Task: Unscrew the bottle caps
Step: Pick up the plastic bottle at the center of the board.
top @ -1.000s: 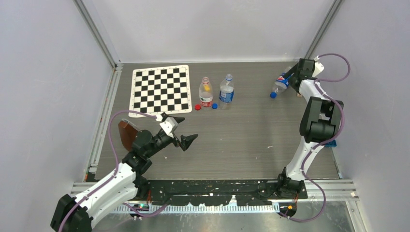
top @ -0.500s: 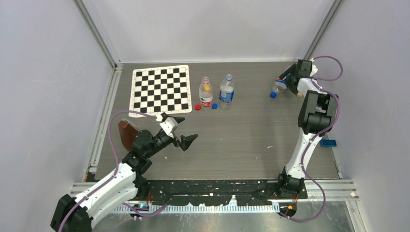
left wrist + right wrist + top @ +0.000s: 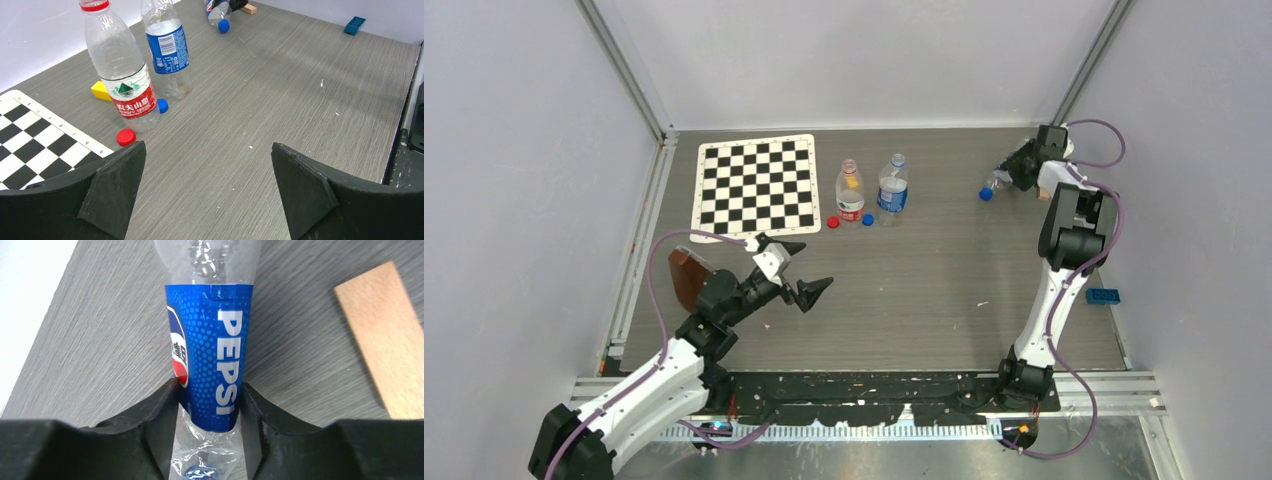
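Red cap and blue cap lie off by the upright bottles at 12 o'clock; the right gripper clamps the capped Pepsi bottle at 2 o'clock, and the left gripper gapes wide and empty.

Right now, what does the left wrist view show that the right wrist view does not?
Only left wrist: the open left gripper, the upright red-labelled bottle, the upright blue-labelled bottle, a loose red cap, a loose blue cap, the yellow block, the checkerboard. Only right wrist: the right gripper pressing both sides of the Pepsi bottle. Both: that same bottle, the wooden block, the table.
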Controlling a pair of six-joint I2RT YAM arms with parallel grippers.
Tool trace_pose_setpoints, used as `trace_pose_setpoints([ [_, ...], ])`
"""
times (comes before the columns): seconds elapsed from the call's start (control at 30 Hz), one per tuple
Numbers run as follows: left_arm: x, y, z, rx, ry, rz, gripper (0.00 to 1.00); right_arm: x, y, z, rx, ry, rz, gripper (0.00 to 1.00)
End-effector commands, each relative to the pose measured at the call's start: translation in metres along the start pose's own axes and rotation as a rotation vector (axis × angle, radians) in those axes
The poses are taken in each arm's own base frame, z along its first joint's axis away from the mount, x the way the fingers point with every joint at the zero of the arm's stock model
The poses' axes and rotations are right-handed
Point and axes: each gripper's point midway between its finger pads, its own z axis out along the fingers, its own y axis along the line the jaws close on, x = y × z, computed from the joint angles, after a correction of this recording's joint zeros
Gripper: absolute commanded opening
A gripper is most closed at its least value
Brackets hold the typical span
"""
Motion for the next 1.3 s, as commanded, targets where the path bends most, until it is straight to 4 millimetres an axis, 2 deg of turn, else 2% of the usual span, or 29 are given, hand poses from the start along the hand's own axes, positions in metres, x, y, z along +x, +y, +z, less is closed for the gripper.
trace_pose_setpoints([
  [0.0,-0.013,0.001,0.001,0.001,-0.043,0.027,1.0,-0.009,0.019,-0.013,-0.082,0.002,-0.011,0.4],
  [0.07,-0.013,0.001,0.001,0.0,-0.042,0.027,1.0,-0.011,0.024,-0.021,-0.099,0.001,-0.018,0.34],
  [0.17,-0.014,0.001,0.001,-0.003,-0.044,0.027,1.0,-0.015,0.028,-0.035,-0.108,-0.011,-0.025,0.32],
  [0.23,-0.013,0.002,0.002,-0.005,-0.044,0.027,1.0,-0.025,0.038,-0.056,-0.136,-0.04,-0.032,0.31],
  [0.37,-0.012,0.002,0.004,-0.002,-0.035,0.024,1.0,-0.032,0.051,-0.093,-0.192,-0.062,-0.035,0.28],
  [0.5,-0.012,0.001,0.006,0.008,-0.031,0.023,1.0,-0.023,0.061,-0.136,-0.263,-0.043,-0.055,0.29],
  [0.53,-0.013,0.001,0.006,0.008,-0.033,0.024,1.0,-0.009,0.057,-0.141,-0.272,-0.004,-0.058,0.29],
  [0.57,-0.013,0.001,0.006,0.009,-0.036,0.024,1.0,-0.012,0.064,-0.162,-0.309,-0.024,-0.071,0.29],
  [0.6,-0.014,0.001,0.006,0.011,-0.04,0.023,1.0,0.003,0.061,-0.167,-0.333,0.008,-0.076,0.29],
  [0.63,-0.014,0.0,0.006,0.011,-0.044,0.019,1.0,0.001,0.07,-0.191,-0.393,-0.011,-0.094,0.29],
  [0.67,-0.015,0.0,0.006,0.012,-0.046,0.017,1.0,0.015,0.064,-0.194,-0.406,0.004,-0.099,0.29],
  [0.7,-0.015,0.0,0.006,0.012,-0.049,0.015,1.0,0.013,0.073,-0.218,-0.466,-0.021,-0.119,0.29],
  [0.73,-0.016,-0.001,0.006,0.013,-0.053,0.012,1.0,0.02,0.073,-0.236,-0.503,-0.039,-0.135,0.3],
  [0.87,-0.02,-0.002,0.006,0.021,-0.069,0.003,1.0,0.048,0.078,-0.293,-0.668,-0.059,-0.214,0.31],
  [1.13,-0.03,-0.01,0.007,0.061,-0.11,-0.024,1.0,0.118,0.091,-0.403,-1.09,-0.057,-0.42,0.34],
  [1.2,-0.031,-0.012,0.007,0.069,-0.113,-0.031,1.0,0.125,0.095,-0.422,-1.153,-0.087,-0.453,0.34],
  [1.27,-0.032,-0.013,0.008,0.077,-0.112,-0.037,1.0,0.147,0.104,-0.446,-1.258,-0.061,-0.52,0.34],
])
